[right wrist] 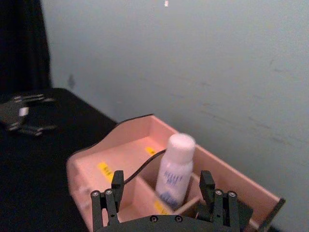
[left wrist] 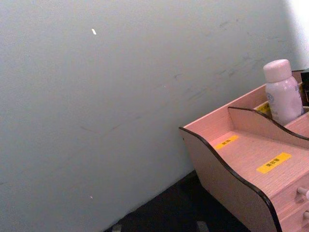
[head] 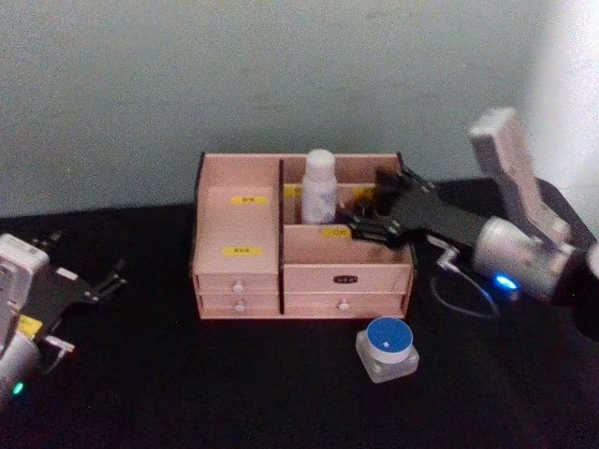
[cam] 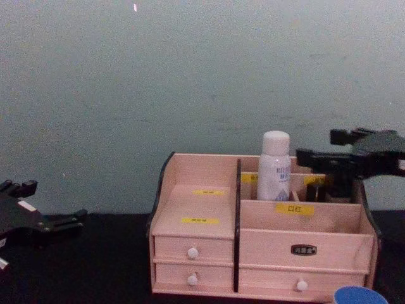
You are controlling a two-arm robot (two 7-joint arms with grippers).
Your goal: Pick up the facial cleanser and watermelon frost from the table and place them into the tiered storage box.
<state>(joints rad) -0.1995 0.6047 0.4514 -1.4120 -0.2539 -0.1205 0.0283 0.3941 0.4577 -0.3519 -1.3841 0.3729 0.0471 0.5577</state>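
Squat clear square jar w/ flat blue lid point(cam: 359, 296): cut by chest view's bottom edge, below right pincer point(cam: 315, 144). Tall white cylindrical bottle point(cam: 274, 166) beside pincer: base hidden behind wall of pale pink wooden tiered box point(cam: 335, 218). Print on most yellow labels point(cam: 294, 208) hard to read.

This looks like a robot test bench in a lab-like room, not a lived-in home. A table point(head: 187, 402) draped in plain black cloth stands against a bare, scuffed, pale grey-green wall point(head: 281, 75). The tiered storage box point(head: 239, 224) sits at its far side, between the left gripper point(head: 89, 267) and the right gripper point(head: 360, 210).
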